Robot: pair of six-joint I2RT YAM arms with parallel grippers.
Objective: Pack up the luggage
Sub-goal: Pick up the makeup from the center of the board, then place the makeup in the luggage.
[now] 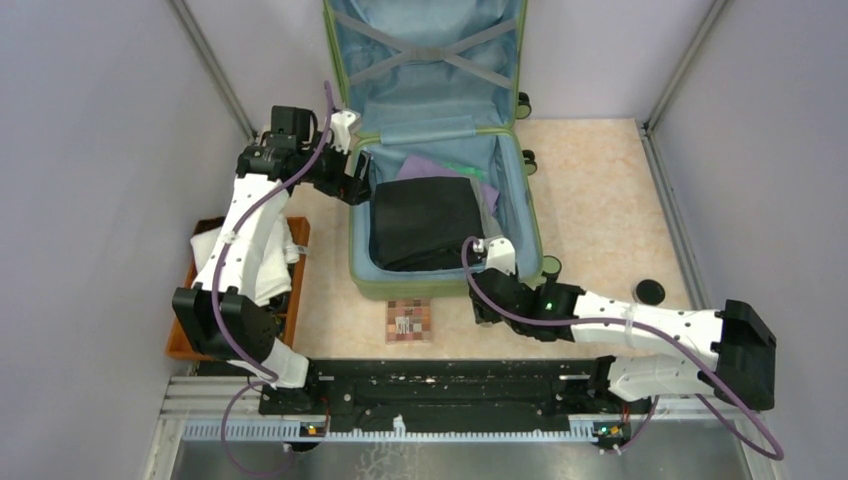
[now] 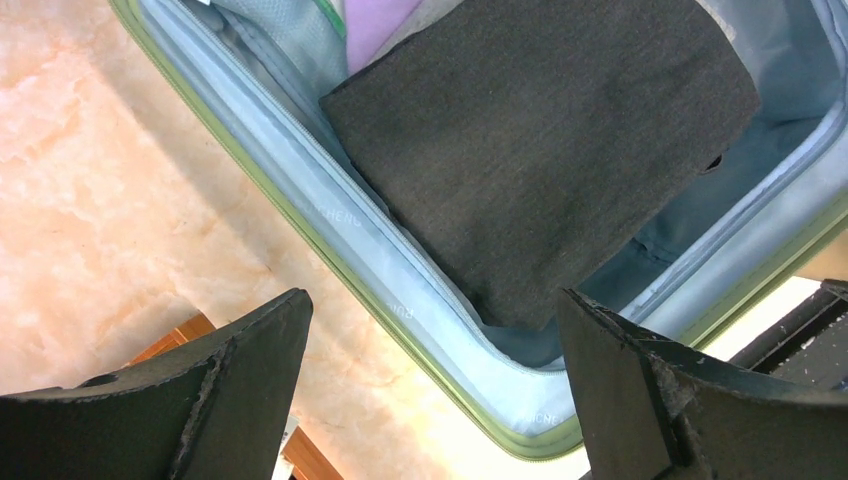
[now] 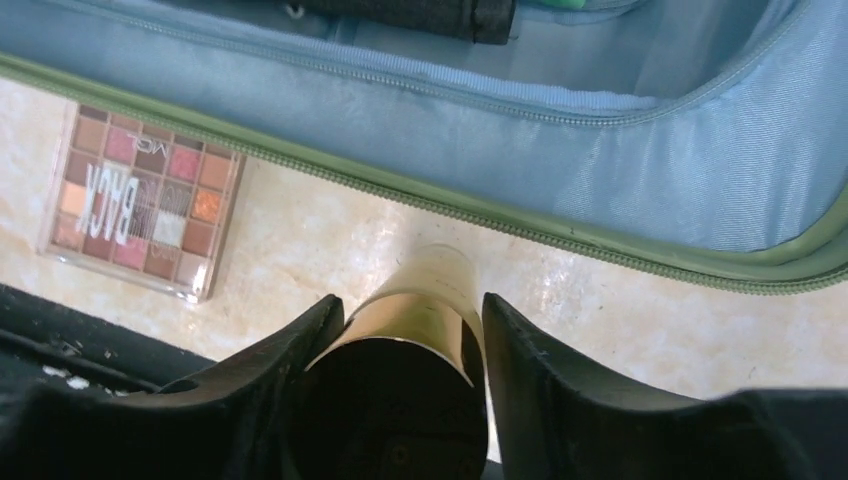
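A: Count?
B: One suitcase [image 1: 440,150], open on table [image 1: 600,200]; one black cloth [image 1: 425,222] inside, one palette [image 1: 408,320] off its near rim.
A: Jaws?
B: My left jaws wide, empty; my right jaws grip one gold tube [image 3: 420,310].

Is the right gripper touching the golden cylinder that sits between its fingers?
Touching. In the right wrist view the right gripper holds the golden cylinder, and both fingers press against its sides with no gap visible.
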